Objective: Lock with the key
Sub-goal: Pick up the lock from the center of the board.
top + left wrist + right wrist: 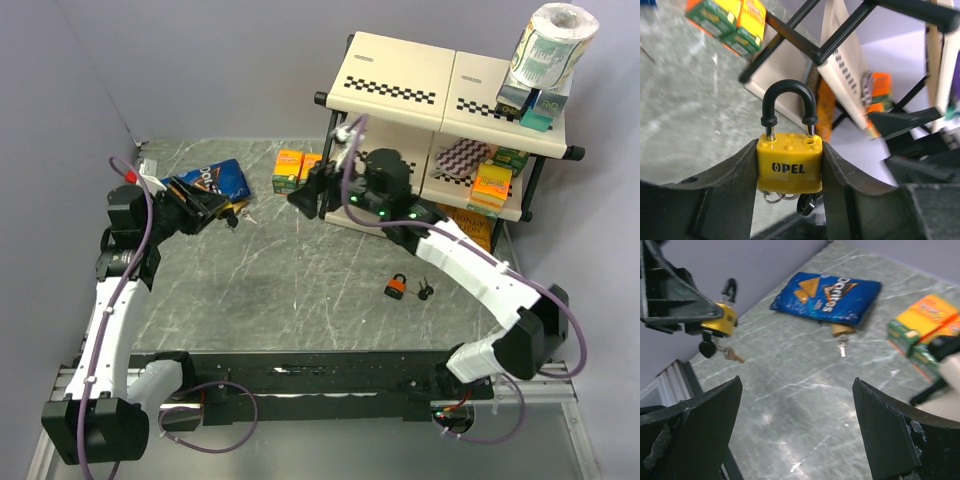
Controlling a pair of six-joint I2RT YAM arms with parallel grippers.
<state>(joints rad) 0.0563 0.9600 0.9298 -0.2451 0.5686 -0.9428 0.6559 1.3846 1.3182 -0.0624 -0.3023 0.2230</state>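
A yellow padlock [789, 167] with a black shackle [788, 95] sits upright between the fingers of my left gripper [789, 150], which is shut on its body. One shackle leg enters the body; the other ends just above its hole. A ring with a black-headed key [810, 202] hangs beneath the lock. The right wrist view shows the same padlock [723, 320] at upper left, with a brass key [733, 355] dangling below it. My right gripper [797, 382] is open and holds nothing, off to the lock's right above the table. From above, the left gripper [218, 207] faces the right gripper [305, 192].
A blue Doritos bag [218, 180] lies behind the left gripper, with a tan padlock [842, 331] at its edge. An orange padlock [397, 287] and its keys [424, 292] lie mid-table. Orange snack boxes [290, 170] and a stocked shelf [400, 90] stand at the back right.
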